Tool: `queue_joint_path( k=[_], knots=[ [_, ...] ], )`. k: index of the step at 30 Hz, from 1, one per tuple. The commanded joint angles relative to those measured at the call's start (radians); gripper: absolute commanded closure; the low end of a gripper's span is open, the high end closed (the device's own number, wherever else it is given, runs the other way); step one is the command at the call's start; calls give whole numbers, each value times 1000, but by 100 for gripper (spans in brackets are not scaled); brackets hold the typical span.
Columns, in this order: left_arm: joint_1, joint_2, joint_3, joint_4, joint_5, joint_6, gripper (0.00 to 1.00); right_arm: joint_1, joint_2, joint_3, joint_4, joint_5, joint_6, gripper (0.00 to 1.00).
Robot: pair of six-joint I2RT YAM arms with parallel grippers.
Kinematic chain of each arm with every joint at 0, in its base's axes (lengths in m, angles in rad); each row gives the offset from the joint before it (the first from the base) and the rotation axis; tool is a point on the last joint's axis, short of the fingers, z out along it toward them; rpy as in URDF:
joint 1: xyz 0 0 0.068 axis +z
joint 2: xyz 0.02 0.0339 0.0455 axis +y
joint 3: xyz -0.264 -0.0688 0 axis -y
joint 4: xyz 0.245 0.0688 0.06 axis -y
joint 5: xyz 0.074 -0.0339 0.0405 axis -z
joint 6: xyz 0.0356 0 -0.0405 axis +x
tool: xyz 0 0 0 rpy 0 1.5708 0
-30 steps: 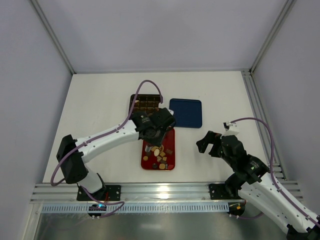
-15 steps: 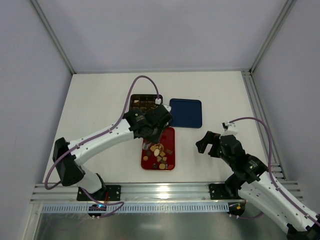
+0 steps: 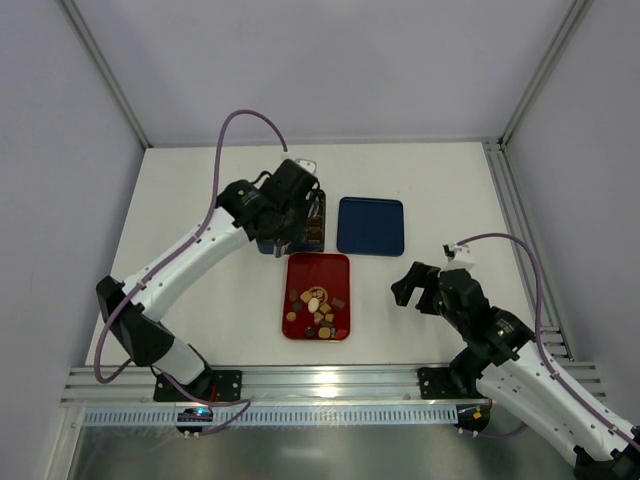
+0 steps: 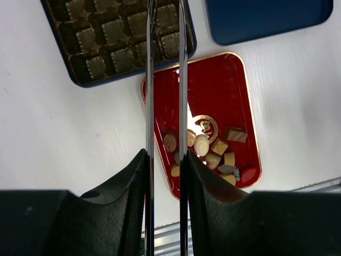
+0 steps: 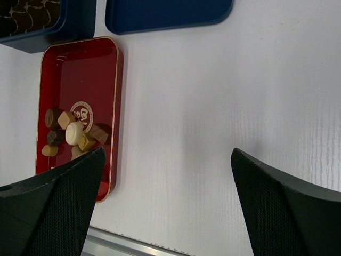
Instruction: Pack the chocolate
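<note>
White worktop, left to right: my left end effector hangs over the dark brown gridded plastic box, fingers narrowly apart, any grip impossible to tell; small brown, tan and cream chocolate pieces lie in the flat red rectangular tray; then a navy rectangular lid; my right end effector gapes wide, empty.

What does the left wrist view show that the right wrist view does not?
Only the left wrist view: the left gripper, its thin fingers close together, and many cells of the gridded box. Only the right wrist view: the right gripper, fingers wide apart. Both: the red tray, the chocolate in it, the blue tray and a part of the box.
</note>
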Motion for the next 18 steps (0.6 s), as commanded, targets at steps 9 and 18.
queue_joint_path(
  k=[9, 18],
  knots=[
    [177, 206, 195, 60, 17, 96, 68, 2, 52, 33, 45, -10, -12, 0],
    [225, 315, 240, 92, 35, 119, 69, 2, 64, 25, 54, -12, -9, 0]
  ],
)
